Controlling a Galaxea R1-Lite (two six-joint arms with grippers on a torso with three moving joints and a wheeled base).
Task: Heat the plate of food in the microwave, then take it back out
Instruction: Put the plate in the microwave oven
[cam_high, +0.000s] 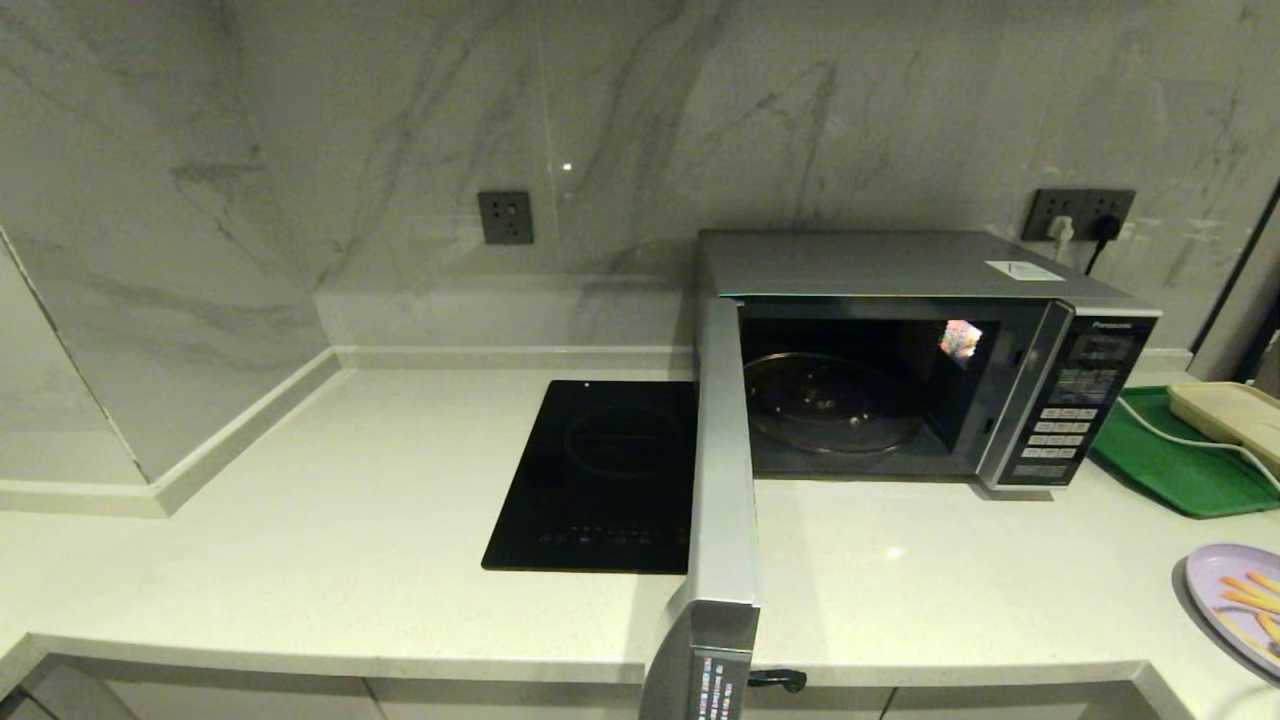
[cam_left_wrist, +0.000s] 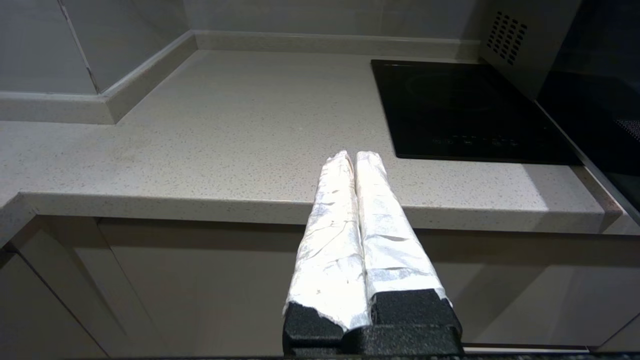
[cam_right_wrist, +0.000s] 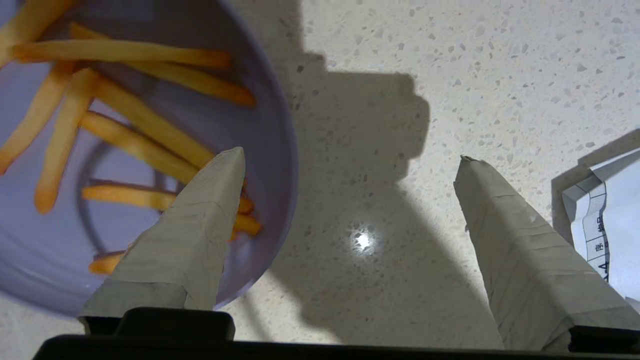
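Observation:
The silver microwave (cam_high: 900, 270) stands at the back of the counter with its door (cam_high: 722, 480) swung wide open and a bare glass turntable (cam_high: 830, 400) inside. The lilac plate of food (cam_high: 1240, 600) lies at the counter's right front edge, partly cut off. In the right wrist view my right gripper (cam_right_wrist: 350, 160) hangs open just above the counter, one finger over the plate (cam_right_wrist: 270, 150) and its fries (cam_right_wrist: 150, 125), the other over bare counter. My left gripper (cam_left_wrist: 354, 157) is shut and empty, low at the counter's front edge. Neither gripper shows in the head view.
A black induction cooktop (cam_high: 600, 470) lies left of the open door. A green tray (cam_high: 1190, 465) with a cream slab (cam_high: 1230, 410) and a white cable sits right of the microwave. White printed paper (cam_right_wrist: 612, 220) lies beside the right gripper.

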